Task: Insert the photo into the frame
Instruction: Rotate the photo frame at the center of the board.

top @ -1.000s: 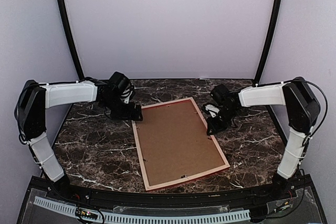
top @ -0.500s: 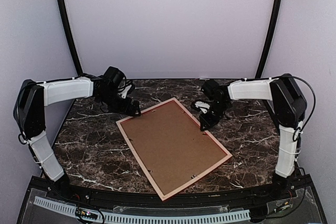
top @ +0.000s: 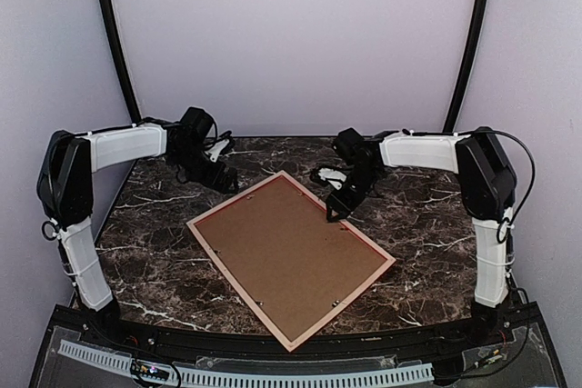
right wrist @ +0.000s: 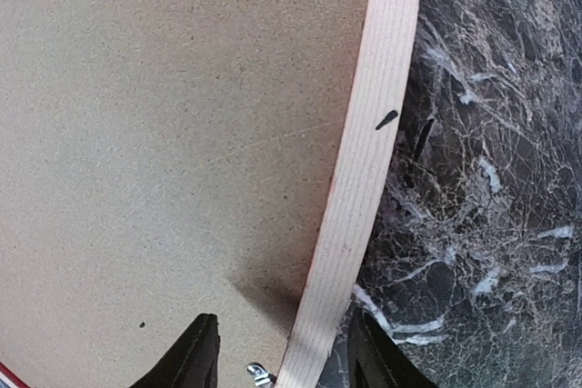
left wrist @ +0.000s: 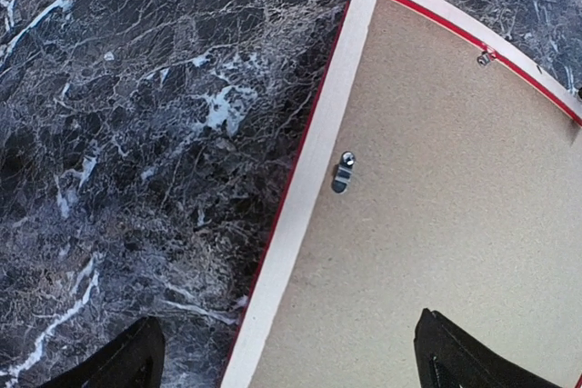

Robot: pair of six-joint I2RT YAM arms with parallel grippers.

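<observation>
Left pincer [top: 225, 179]: wide open, fingers far apart, gripping nothing. Placed at about 11 o'clock from the middle of the frame [left wrist: 298, 215], right by the short far edge. In the left wrist view, one finger over the dark table [top: 155, 243], the other over the brown board [top: 291, 252], with the pale wood edge running between them lower down. Touching the frame or not: not touching.

Right pincer [top: 336, 211]: partly open, not squeezing anything. Placed at about 1 o'clock from the frame's middle, on the long far edge. One finger over the brown board, the other at the outer side of the wood edge, next to the table. Small gap between the inner finger and the wood.

Frame: lying flat, back side up, in the middle of the table. Big and thin, with four corners. Turned on a slant, long sides running from about 10 o'clock to 4 o'clock, one corner pointing to 12 and one to 6. Pale bare wood on the back, a thin red line along the inside, a bit of red peeking out at the outer side.

Inside the frame: the brown board, plain and speckled, filling the whole opening. Little shiny metal tabs [left wrist: 344, 170] at the rim, reaching over the board. Anything under the board: hidden.
</observation>
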